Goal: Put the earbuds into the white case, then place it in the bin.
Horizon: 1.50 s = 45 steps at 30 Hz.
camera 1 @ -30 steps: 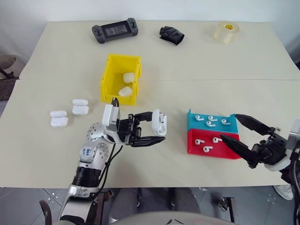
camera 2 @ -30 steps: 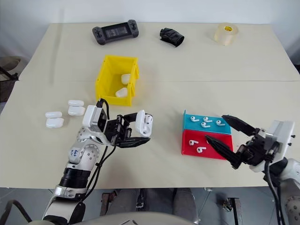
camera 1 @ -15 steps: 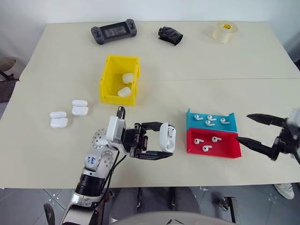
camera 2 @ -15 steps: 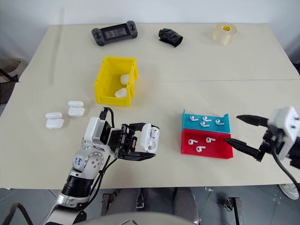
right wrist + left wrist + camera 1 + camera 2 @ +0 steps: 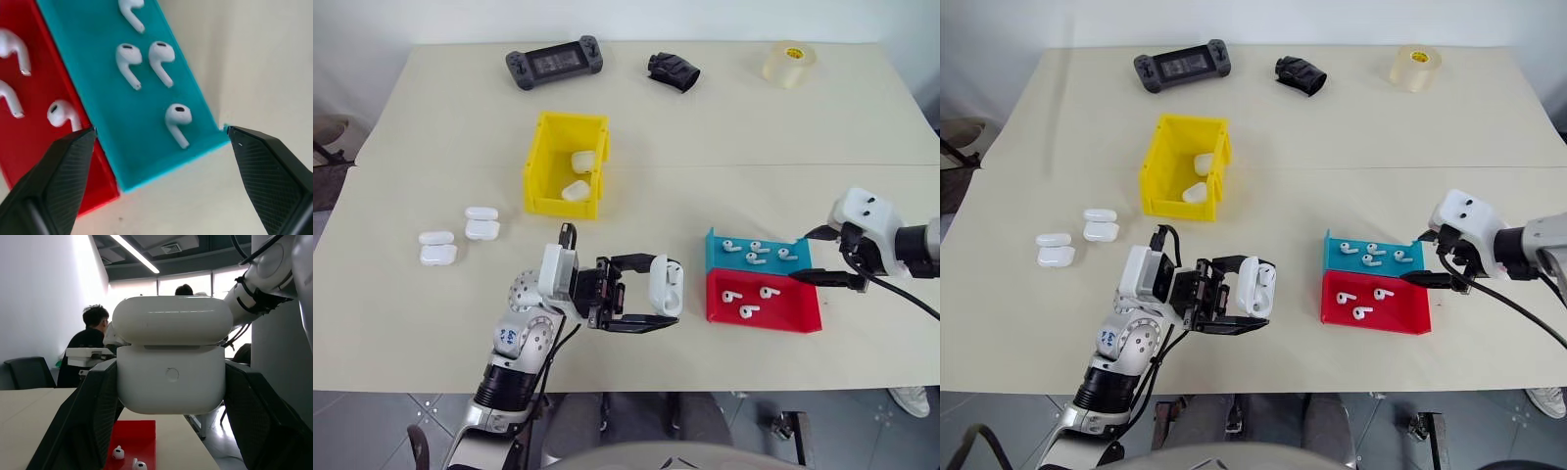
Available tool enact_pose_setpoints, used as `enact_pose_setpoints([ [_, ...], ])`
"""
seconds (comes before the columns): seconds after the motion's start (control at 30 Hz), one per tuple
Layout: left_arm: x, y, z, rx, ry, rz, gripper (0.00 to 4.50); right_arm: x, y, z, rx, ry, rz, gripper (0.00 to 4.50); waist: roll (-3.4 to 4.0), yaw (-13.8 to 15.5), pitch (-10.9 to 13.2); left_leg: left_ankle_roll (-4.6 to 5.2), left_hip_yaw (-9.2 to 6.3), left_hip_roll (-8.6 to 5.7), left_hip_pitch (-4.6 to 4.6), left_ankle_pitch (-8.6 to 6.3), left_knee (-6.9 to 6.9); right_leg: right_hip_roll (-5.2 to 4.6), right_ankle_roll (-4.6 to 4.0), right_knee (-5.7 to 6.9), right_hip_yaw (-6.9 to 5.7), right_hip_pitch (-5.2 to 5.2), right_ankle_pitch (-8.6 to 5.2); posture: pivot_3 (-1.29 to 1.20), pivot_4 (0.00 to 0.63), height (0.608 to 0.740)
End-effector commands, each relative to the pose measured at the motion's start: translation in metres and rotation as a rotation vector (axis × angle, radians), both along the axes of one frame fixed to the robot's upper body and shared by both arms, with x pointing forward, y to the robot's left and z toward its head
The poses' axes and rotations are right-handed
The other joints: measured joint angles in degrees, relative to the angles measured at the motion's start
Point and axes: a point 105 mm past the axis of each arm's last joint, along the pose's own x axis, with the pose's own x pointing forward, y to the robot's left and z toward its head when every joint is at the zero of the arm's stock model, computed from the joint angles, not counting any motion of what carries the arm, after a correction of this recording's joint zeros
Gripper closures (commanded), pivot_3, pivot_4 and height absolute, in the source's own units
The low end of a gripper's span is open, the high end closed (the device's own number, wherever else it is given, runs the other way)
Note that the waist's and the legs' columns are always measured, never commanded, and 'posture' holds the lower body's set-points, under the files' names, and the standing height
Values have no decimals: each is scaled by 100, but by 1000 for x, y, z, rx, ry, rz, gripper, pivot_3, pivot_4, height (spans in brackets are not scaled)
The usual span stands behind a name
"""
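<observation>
Trouble could come if my spread right fingers (image 5: 1425, 258), over the blue tray (image 5: 1371, 257), bump the tiny earbuds (image 5: 1368, 253) away. My left fingers (image 5: 651, 299) pinch the white case (image 5: 664, 285) above the tabletop (image 5: 705, 127), its lid open.

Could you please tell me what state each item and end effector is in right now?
Held case: lid open, upright, clamped.
Left end effector: shut on the case.
Right end effector: open, at the blue tray's right end.
Bin: holds two cases.
Blue tray: holds four earbuds.
Red tray: holds three earbuds.
Table cases: two, open.
</observation>
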Motion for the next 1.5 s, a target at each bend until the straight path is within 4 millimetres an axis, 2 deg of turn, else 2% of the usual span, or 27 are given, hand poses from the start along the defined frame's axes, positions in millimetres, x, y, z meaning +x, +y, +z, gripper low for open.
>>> enact_pose_setpoints([
  [0.03, -4, -1, 3, -12, -30, 4, 1696, 11, -5, -1, -47, -9, -15, 37, -1, -1, 0, 0, 1, 0, 0, 0, 0, 0, 0, 0, 1, 0, 0, 0, 150, 740],
  [0.23, -5, -1, 2, -18, -27, 14, 1696, 20, 5, 4, -26, 7, 26, 37, -3, -6, -1, -2, 4, 3, 6, 1, 5, 1, 1, 3, 0, 6, 0, 0, 150, 740],
  [0.33, -3, -1, 2, -18, -28, 20, 1696, 11, 17, 16, 44, 56, 90, 37, -2, -2, -1, -5, 5, 4, 6, 3, 5, 1, 1, 8, 1, 3, 0, 0, 150, 740],
  [0.43, -3, -1, 2, -19, -28, 24, 1696, 10, 19, 22, 61, 72, 89, 37, 4, 0, 3, -5, 4, 4, 2, 3, 5, 0, 1, 8, 0, -1, 0, 0, 150, 740],
  [0.57, -2, -1, 3, -23, -29, 23, 1696, 26, 16, 33, 46, 9, 59, 37, 4, -1, 3, -5, 4, 1, -1, 2, 4, -1, 1, 3, 1, -3, 1, 0, 150, 740],
  [0.73, 0, -1, 3, -23, -44, 35, 1696, 41, 4, 22, -44, -15, 28, 37, 4, 14, 3, -6, -1, -4, -3, 2, 4, -1, 2, 4, -3, -3, 1, 0, 150, 740],
  [0.87, 1, -1, 3, -22, -52, 43, 1696, 47, 4, 9, -85, 6, 46, 37, 4, -2, 3, -6, 4, -8, -7, 2, 1, -2, 3, 5, -3, -9, 2, 0, 150, 740],
  [1.17, 3, 0, 3, -25, -57, 54, 1696, 52, 7, -3, -131, 22, 93, 37, 4, 6, 3, -6, 5, -12, -6, 3, 2, 0, 4, 9, -6, -9, 2, 0, 150, 740],
  [1.27, 3, 0, 2, -27, -57, 57, 1696, 52, 6, -4, -147, 25, 103, 664, 5, 5, 3, -6, 5, -12, -6, 3, 2, 0, 4, 9, -7, -9, 2, 0, 150, 740],
  [1.43, 2, 0, 1, -29, -56, 60, 1696, 51, 4, -5, -166, 37, 112, 2339, 5, -1, 3, -6, 5, -12, -6, 3, 2, 1, 4, 9, -7, -9, 2, 0, 150, 740],
  [1.5, 2, 0, 0, -30, -55, 59, 1696, 51, 4, -4, -176, 38, 117, 2339, 5, 2, 3, -6, 4, -12, -6, 2, 2, 1, 4, 10, -9, -9, 2, 0, 150, 740],
])
